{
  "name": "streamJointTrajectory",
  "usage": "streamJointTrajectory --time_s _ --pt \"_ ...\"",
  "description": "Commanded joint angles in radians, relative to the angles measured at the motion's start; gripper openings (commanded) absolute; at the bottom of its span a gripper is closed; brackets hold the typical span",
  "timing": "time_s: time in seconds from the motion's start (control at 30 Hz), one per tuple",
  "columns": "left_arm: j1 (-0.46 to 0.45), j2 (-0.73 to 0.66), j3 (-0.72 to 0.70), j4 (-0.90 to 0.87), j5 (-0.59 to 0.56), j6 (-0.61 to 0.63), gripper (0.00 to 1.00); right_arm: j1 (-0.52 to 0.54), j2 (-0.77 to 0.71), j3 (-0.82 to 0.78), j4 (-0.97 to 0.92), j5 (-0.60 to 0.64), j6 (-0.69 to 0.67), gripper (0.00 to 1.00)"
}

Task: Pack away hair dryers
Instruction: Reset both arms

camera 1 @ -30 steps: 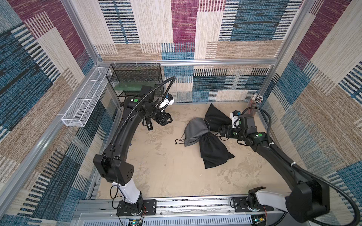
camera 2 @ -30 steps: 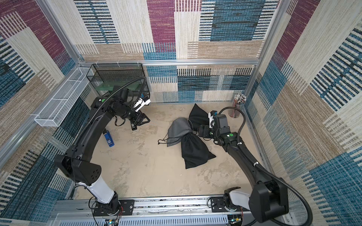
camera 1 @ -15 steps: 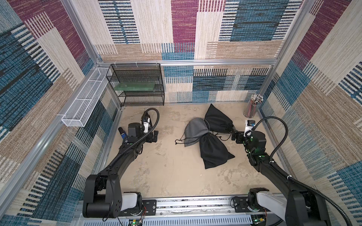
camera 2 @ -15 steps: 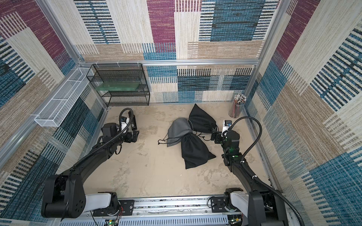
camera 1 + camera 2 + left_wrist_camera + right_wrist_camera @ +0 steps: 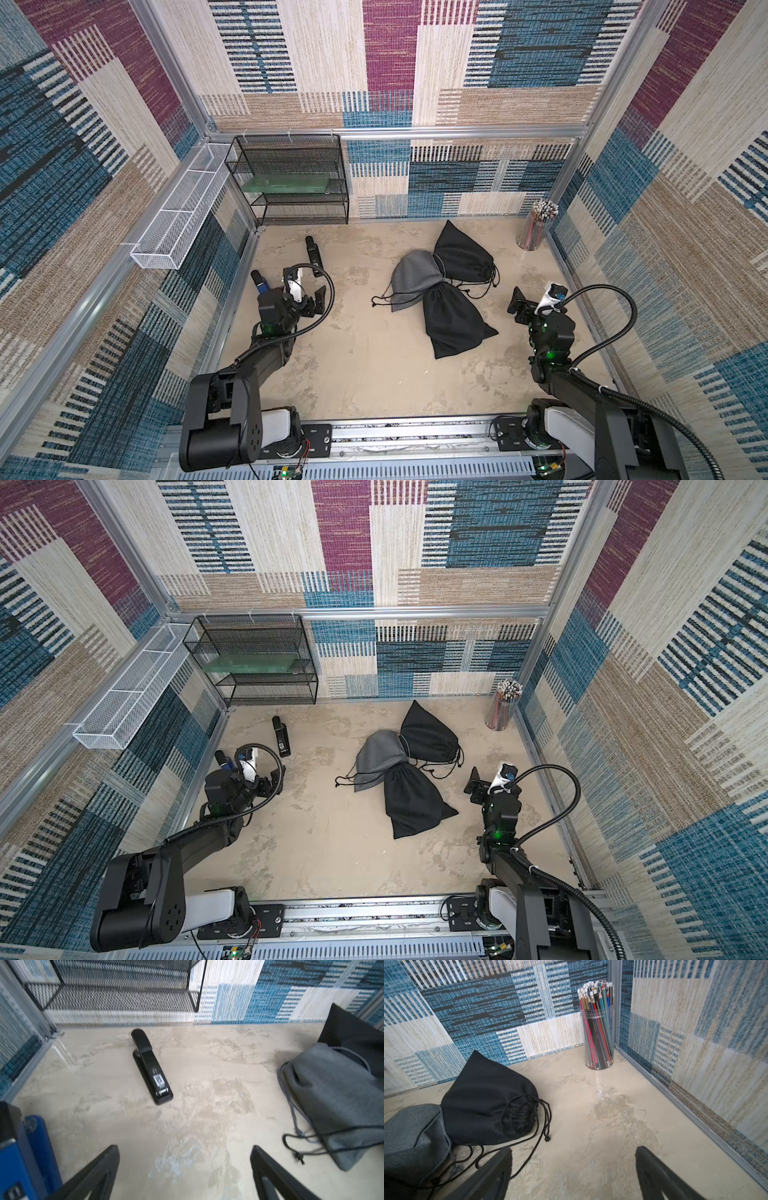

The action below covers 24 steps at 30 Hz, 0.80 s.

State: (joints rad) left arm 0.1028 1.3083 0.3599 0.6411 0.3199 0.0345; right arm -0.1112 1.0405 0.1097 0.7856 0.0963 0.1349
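Left wrist sees the stapler (image 5: 150, 1068); right wrist, the pencil cup (image 5: 599, 1043).

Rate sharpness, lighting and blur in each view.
In both top views: evenly lit, sharp throughout. Left wrist view: motion-smeared, black wire-mesh shelf and black stapler soft. Right wrist view: clear jar of pencils crisp, picture edges streaked.

Patchwork woven walls (image 5: 390, 62), mottled floor (image 5: 365, 374), perhaps stone, mesh shelf (image 5: 291, 183)
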Motion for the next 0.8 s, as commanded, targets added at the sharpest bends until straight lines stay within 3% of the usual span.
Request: streamJointTrajectory --time_s 0.0,0.13,0.23,0.37,0.43,0.53,0.57,0.77 --pt "0.002 0.056 -0.064 0.258 -0.001 0.010 1.00 -0.019 0.015 -0.011 0.144 0.021 0.003 0.95" --pt "0.006 0.238 -0.086 0.489 -0.026 -0.019 1.00 -0.029 0.064 -0.004 0.207 0.002 -0.001 0.95" --pt "0.009 0.194 -0.001 0.238 -0.037 -0.007 1.00 -0.031 0.138 0.035 0.226 -0.052 0.011 0.95" --pt "0.012 0.219 0.058 0.170 -0.018 -0.012 1.00 0.022 0.235 0.004 0.387 0.012 0.004 0.95" --pt "0.014 0.243 0.037 0.250 -0.028 -0.031 1.00 0.076 0.286 0.023 0.402 0.055 -0.039 0.95" --pt "0.015 0.232 0.042 0.220 -0.069 -0.039 1.00 0.146 0.398 0.050 0.471 0.142 -0.102 0.95" --pt "0.015 0.237 0.040 0.234 -0.073 -0.042 1.00 0.159 0.395 0.091 0.384 0.165 -0.098 0.95" --pt "0.011 0.232 0.039 0.228 -0.101 -0.050 1.00 0.126 0.416 0.153 0.287 0.118 -0.075 0.95"
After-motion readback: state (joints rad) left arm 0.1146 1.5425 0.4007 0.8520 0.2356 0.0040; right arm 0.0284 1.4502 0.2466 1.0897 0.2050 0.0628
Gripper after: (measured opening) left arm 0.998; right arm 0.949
